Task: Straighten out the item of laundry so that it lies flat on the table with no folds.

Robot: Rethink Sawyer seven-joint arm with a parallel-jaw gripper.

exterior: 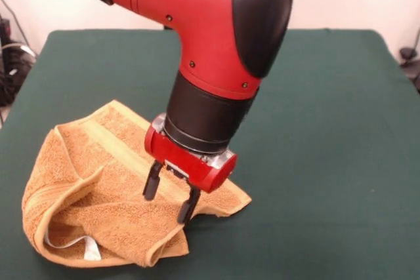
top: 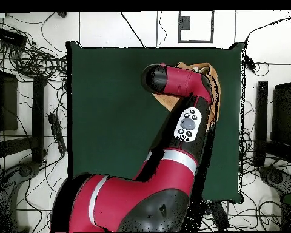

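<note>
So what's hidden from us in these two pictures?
- Most of the towel in the overhead view: the arm covers it, and only a strip shows along the arm's side.
- The gripper in the overhead view: hidden under the arm.
- The towel's underside layers in the front view: folded under.
- The white label's writing: too small.

Tangled black cables point(top: 33, 57) cover the floor, with dark equipment point(top: 5, 103) along both sides.

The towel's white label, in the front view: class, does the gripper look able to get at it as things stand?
Probably yes. The label lies exposed at the towel's near folded edge, nothing covering it. The open gripper stands over another part of the towel, with only cloth between them.
</note>
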